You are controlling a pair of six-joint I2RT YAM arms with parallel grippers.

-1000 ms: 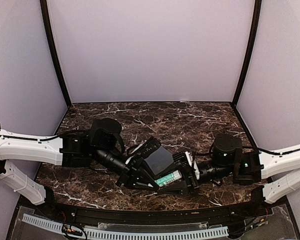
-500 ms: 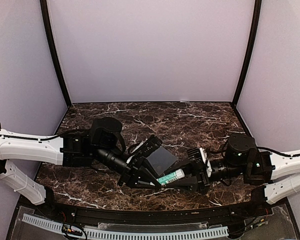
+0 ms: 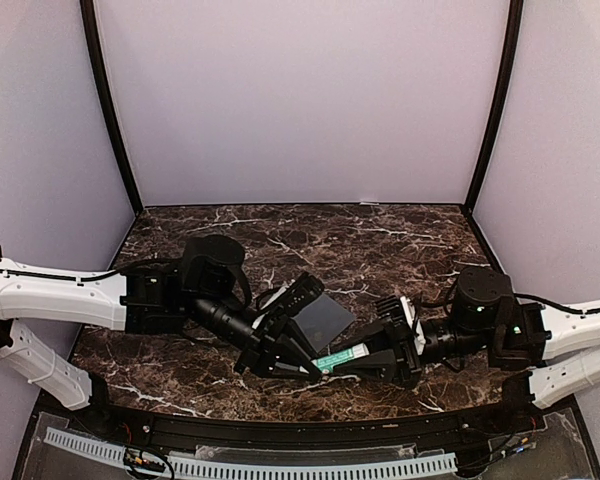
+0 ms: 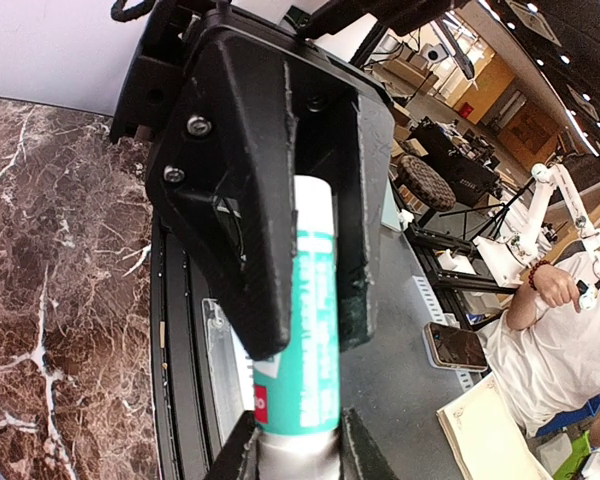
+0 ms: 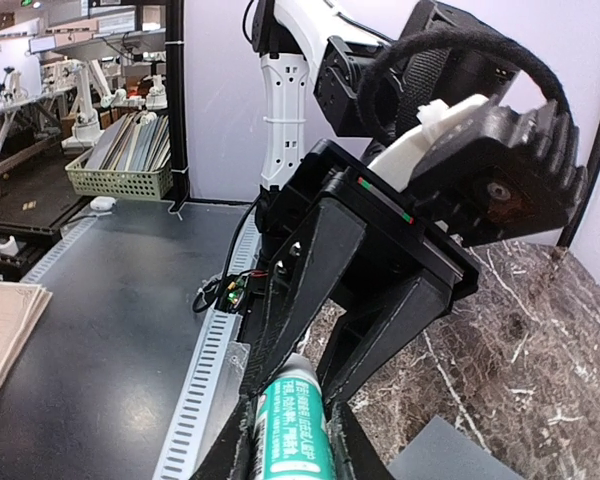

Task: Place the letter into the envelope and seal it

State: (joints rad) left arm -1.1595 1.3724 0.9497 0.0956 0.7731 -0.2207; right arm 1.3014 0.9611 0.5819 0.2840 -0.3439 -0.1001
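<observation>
hiding: the left gripper and its wrist cover the envelope on its 8 o'clock side, so from above only a tilted patch of it shows; its flap cannot be made out.
cut off: the right wrist view catches just one grey corner of the envelope at its 5 o'clock edge; both wrist views crop the glue stick at the bottom.
hard to read: the print on the glue stick's green label is too small to tell.
envelope look: flat, plain, grey-blue, with a slight sheen, turned like a diamond.
envelope place: on the marble table, near its middle and toward the near edge, with the glue stick just beside it at 5 o'clock.
left gripper: fingers clamped on one end of the glue stick, reaching from 9 o'clock.
right gripper: fingers pressed onto the other end, reaching from 3 o'clock; the two sets of fingertips nearly meet along the stick.
glue stick height: it is held well clear of the table.
edges: the black rail at 6 o'clock runs near both grippers; the side walls stand well apart from them.
open room: bare marble runs from the envelope toward 12 o'clock up to the back wall.
</observation>
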